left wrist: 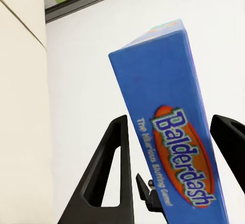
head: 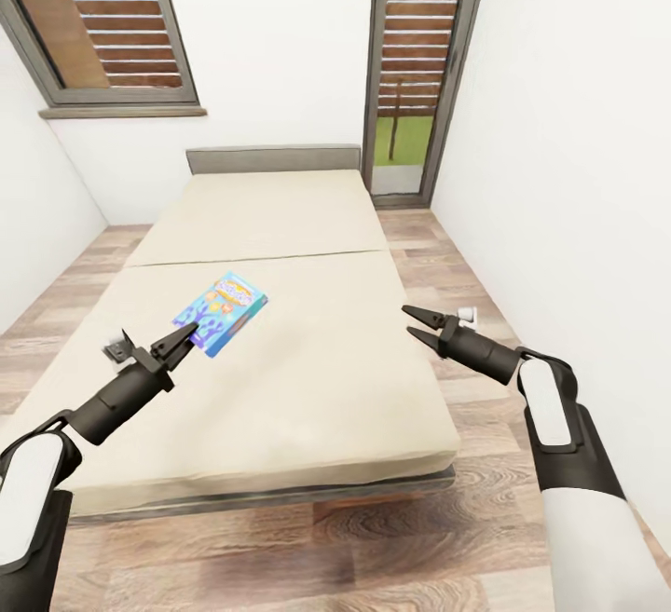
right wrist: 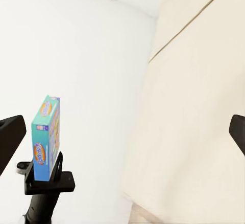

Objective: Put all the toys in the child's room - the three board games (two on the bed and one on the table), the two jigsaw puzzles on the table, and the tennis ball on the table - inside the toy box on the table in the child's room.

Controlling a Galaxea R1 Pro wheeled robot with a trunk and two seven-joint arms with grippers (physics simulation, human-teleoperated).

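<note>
A blue cartoon-printed board game (head: 224, 311) is held up above the beige bed (head: 308, 388), left of its middle. My left gripper (head: 189, 333) is at the box's near corner, closed on it, with its fingers on either side of the box's thin "Balderdash" edge (left wrist: 171, 116). From the right wrist view, the same box (right wrist: 46, 137) shows with the left gripper (right wrist: 48, 180) at its end. My right gripper (head: 415, 325) hangs open and empty over the bed's right side, well away from the box.
The grey headboard (head: 273, 158) stands against the far white wall, under a slatted window (head: 112, 20). A tall slatted glass door (head: 410, 62) is at the far right. A strip of wood-plank floor (head: 466, 286) runs between the bed and the right wall.
</note>
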